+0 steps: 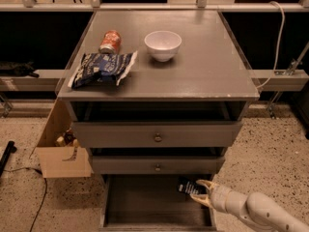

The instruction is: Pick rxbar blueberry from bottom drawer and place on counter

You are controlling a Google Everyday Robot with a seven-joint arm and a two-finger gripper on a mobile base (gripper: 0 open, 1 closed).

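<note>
Bar (186, 185) is held at the back right of the drawer (145, 204). Hand (196, 190) sits just to its right, fingers closed on the bar's right end. Arm enters low from the lower right, wrist roughly level. Judgement: keep the grip on the bar, then lift clear of the drawer toward the desk (203, 66).
</note>
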